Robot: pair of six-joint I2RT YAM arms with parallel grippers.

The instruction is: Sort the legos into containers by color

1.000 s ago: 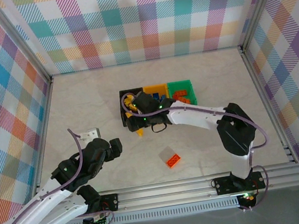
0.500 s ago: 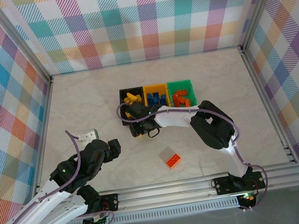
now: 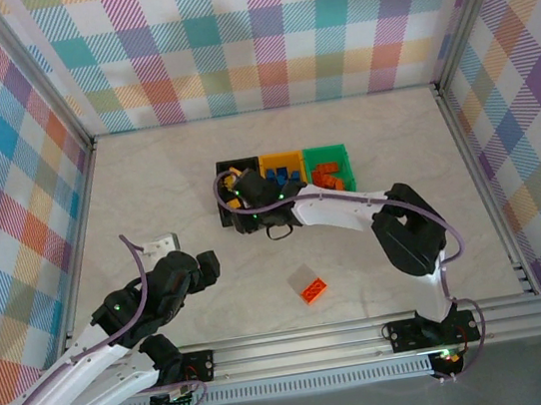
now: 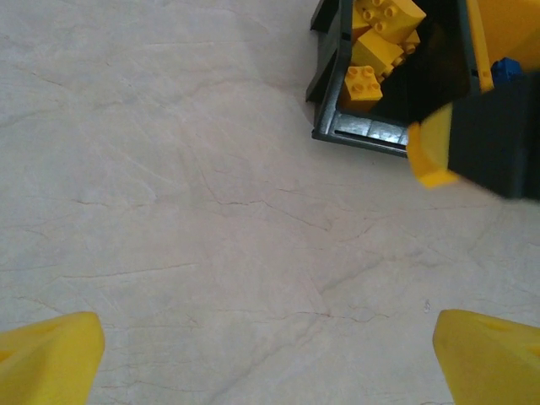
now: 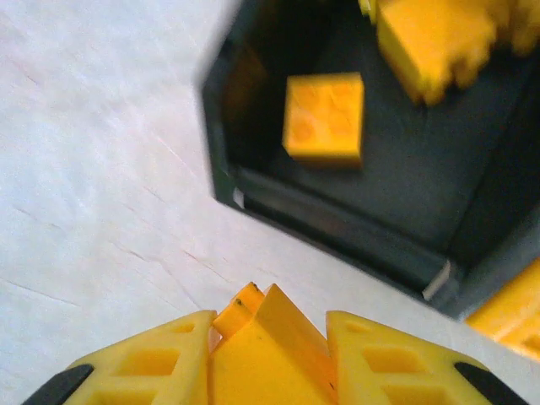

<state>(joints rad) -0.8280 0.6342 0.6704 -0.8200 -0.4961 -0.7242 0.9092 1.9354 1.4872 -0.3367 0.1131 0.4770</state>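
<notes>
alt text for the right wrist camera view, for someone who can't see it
The right gripper pinches a yellow lego between its yellow fingers, over the pale marbled table, just short of the black bin. Inside the bin a square yellow brick lies flat, with other yellow pieces behind it.

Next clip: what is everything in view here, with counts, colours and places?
black bin: one, left end of joined row, mid-table
yellow-orange bin: one, middle of row
green bin: one, right end
yellow bricks: several, in black bin
blue bricks: several, in yellow-orange bin
orange-red bricks: several, in green bin
loose brick: one, orange-red, on table nearer the arms
held brick: one, yellow, by black bin's near wall
table: one, pale marbled
walls: plaid, three sides
left claw: open, over bare table
right claw: shut on held brick
</notes>
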